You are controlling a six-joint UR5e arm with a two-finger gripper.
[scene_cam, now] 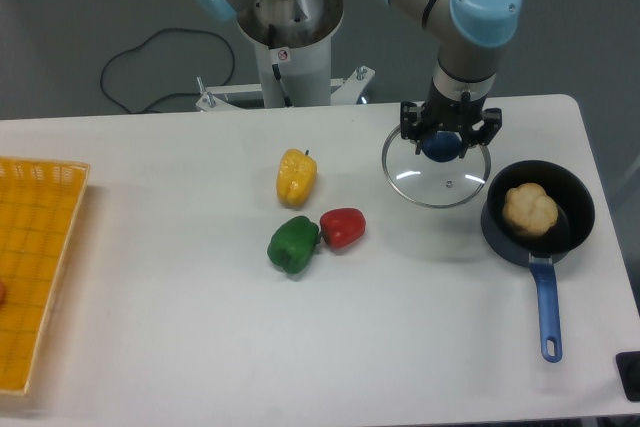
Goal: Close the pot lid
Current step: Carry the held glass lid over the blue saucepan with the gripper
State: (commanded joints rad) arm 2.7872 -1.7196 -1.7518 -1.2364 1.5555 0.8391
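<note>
The pot (575, 209) is a small dark saucepan at the right of the table, its bright-blue handle (546, 307) pointing toward the front edge. A pale round bun-like item (530, 209) lies inside it. Just left of the pot is the lid (436, 175), clear glass with a metal rim, its right edge close to the pot's rim. My gripper (441, 143) comes down from above and is shut on the lid's dark blue knob. The lid hangs well above the table.
A yellow pepper (296, 176), a red pepper (343, 228) and a green pepper (293, 245) lie at the table's middle. A yellow basket (40, 267) stands at the left edge. The robot base (290, 37) stands behind the table. The table's right edge lies just beyond the pot.
</note>
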